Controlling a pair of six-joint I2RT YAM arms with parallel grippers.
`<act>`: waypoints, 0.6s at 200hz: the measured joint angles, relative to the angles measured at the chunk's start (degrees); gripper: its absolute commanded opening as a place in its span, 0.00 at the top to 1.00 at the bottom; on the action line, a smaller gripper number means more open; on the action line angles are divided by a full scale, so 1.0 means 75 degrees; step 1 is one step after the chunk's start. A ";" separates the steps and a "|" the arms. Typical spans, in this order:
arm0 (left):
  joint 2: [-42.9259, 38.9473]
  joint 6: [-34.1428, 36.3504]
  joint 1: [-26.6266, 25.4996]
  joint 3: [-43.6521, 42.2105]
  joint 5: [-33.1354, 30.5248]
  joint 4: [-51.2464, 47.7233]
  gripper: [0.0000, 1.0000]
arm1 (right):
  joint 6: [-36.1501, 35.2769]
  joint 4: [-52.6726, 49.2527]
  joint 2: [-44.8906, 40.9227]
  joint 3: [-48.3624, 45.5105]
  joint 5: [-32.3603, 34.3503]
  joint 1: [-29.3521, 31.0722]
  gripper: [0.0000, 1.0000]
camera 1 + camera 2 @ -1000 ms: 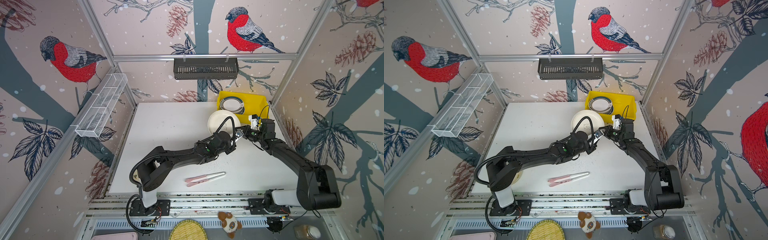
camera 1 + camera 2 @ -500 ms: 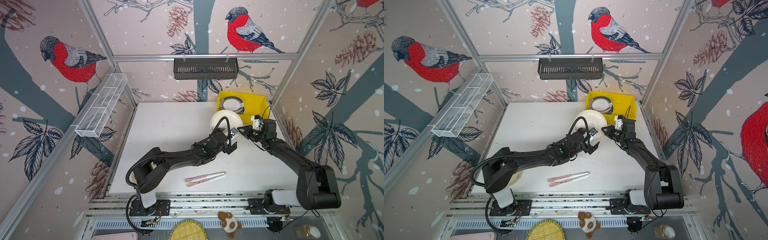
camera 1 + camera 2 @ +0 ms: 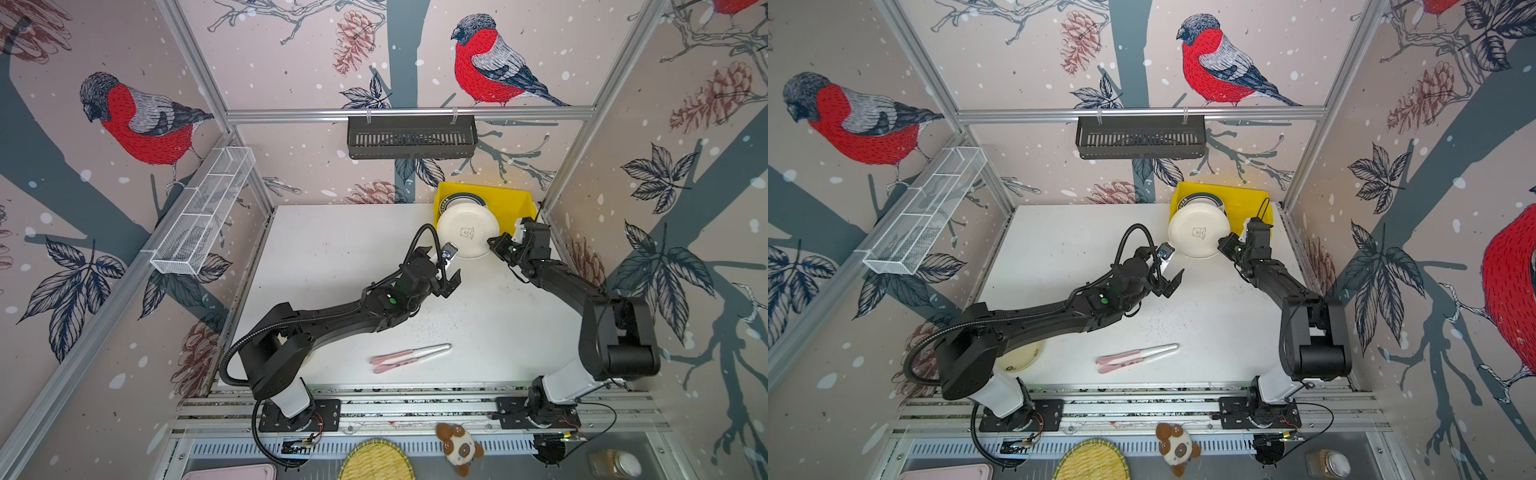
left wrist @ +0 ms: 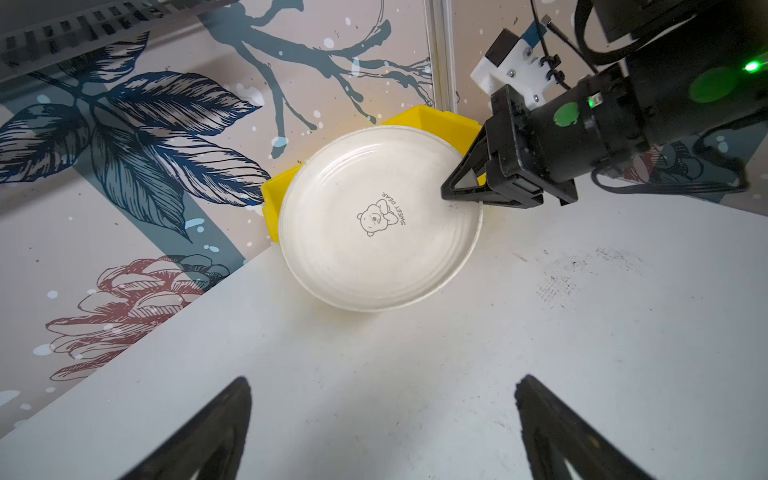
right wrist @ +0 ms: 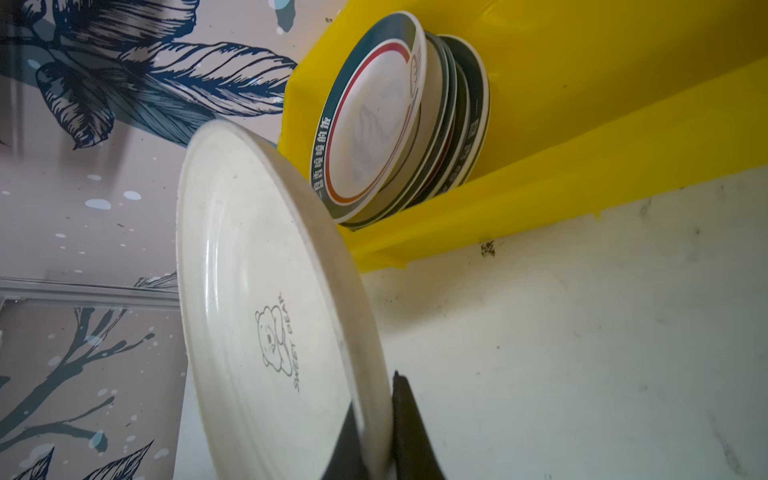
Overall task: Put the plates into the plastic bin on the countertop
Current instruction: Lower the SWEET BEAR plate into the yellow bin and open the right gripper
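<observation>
Near bin (image 3: 513, 208), left claw (image 3: 451, 269) released plate (image 3: 467, 232)

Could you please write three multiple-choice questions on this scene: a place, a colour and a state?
1. Where is the stack of green-rimmed plates? A. plastic bin B. black basket C. wire shelf
2. What colour is the plate in the right gripper? A. black B. cream C. red
3. How is the left gripper? A. shut on a plate B. open and empty C. shut on pink sticks
Answers: A, the stack lies within the yellow walls; B, its face is cream with a bear print; B, its fingers stand apart over bare countertop.
</observation>
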 measured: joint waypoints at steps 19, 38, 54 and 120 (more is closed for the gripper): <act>-0.0312 -0.0172 0.0233 -0.0210 0.0140 -0.0015 0.02 | 0.0085 0.0099 0.0466 0.0679 0.0050 -0.0067 1.00; -0.0662 -0.0353 0.0434 -0.0513 0.0108 -0.0003 0.02 | 0.0073 0.0154 0.0886 0.1390 0.0213 -0.0157 1.00; -0.0857 -0.0367 0.0449 -0.0749 0.0122 -0.0009 0.02 | -0.0102 0.0038 0.1402 0.2133 0.0504 -0.0312 1.00; -0.1259 -0.0562 0.0568 -0.1367 -0.0175 -0.0015 0.02 | -0.0533 -0.1276 0.3343 0.4535 0.1230 -0.0201 1.00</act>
